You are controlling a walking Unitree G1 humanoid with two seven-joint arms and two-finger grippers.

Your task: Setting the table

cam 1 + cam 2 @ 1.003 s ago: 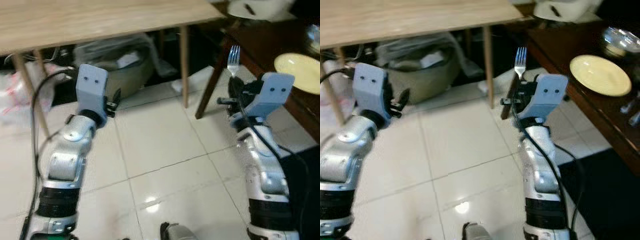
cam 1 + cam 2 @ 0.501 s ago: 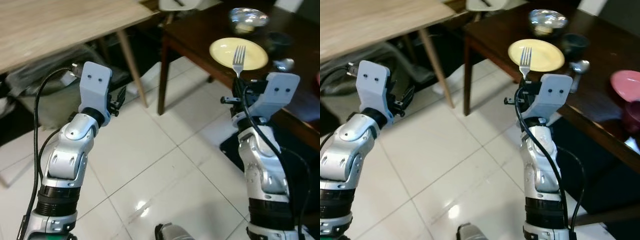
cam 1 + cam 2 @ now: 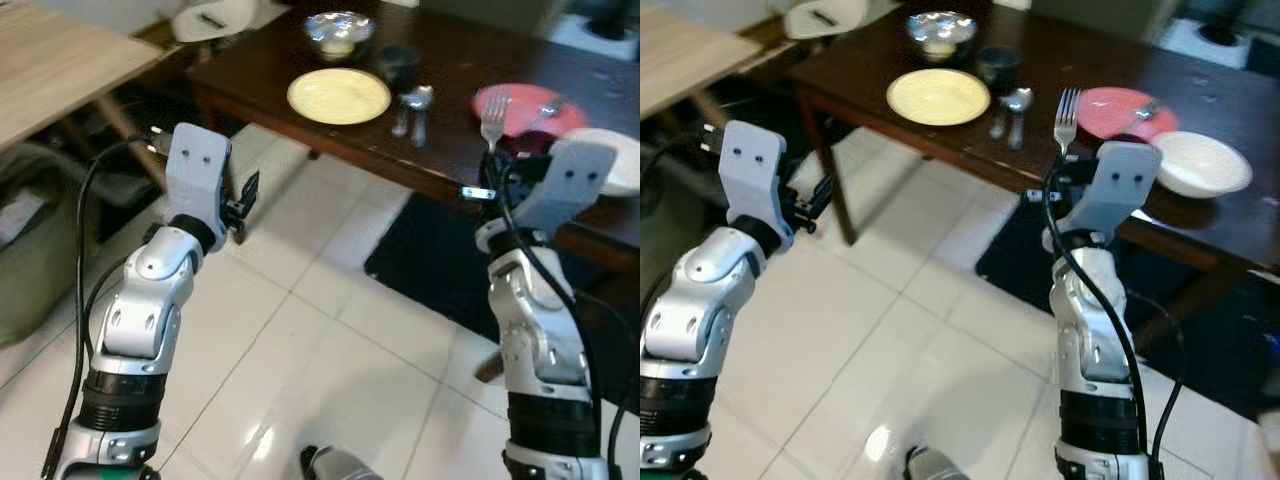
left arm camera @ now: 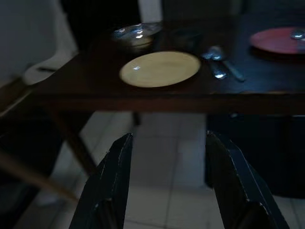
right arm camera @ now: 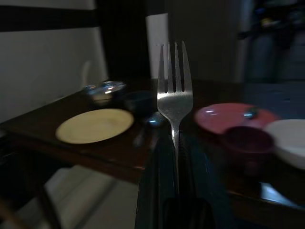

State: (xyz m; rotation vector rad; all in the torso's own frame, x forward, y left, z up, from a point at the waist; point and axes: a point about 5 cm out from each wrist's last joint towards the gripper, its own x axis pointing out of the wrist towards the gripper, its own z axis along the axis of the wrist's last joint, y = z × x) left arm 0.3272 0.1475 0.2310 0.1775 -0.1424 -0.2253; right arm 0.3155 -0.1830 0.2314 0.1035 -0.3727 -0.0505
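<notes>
Table: dark wooden table (image 3: 970, 135) ahead of me, standing on the white tiled floor (image 3: 890, 330).
Near edge: yellow plate (image 3: 938, 97).
Beside the plate: two spoons (image 3: 1012, 104), close together.
Behind: silver bowl (image 3: 939, 32) and a dark cup (image 3: 997, 66).
Further right: pink plate (image 3: 1127, 112), then a white bowl (image 3: 1199, 163).
Floor: dark mat (image 3: 450, 270) under the table.

Bare table strip (image 3: 940, 140) near yellow plate (image 3: 938, 96), spoons (image 3: 1012, 104) just beside, pink plate (image 3: 1126, 112) and white bowl (image 3: 1200, 163) crowding right

Fork (image 5: 175, 95) upright in right hand (image 5: 174, 157), dark table (image 5: 119, 155) behind.
</notes>
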